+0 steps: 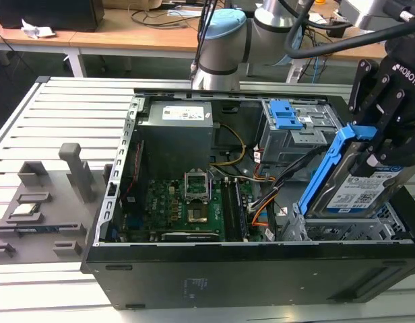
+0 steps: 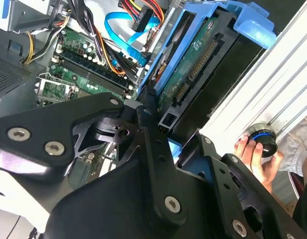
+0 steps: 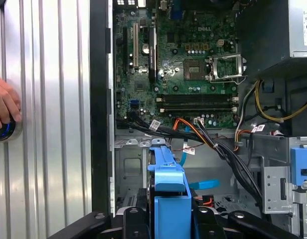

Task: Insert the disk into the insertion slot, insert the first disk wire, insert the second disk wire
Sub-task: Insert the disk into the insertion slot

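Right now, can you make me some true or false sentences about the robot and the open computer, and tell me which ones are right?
1. The black gripper is shut on the silver-grey hard drive in its bright blue plastic frame. True.
2. That drive lies flat, fully inside the boxy silver metal cage. False: it is tilted, with its upper end raised above the cage.
3. The flat light blue cable is plugged into the drive. False: it loops loose inside the black computer case, apart from the drive.
4. A person's hand touches a round black knob on the ribbed metal table. True.
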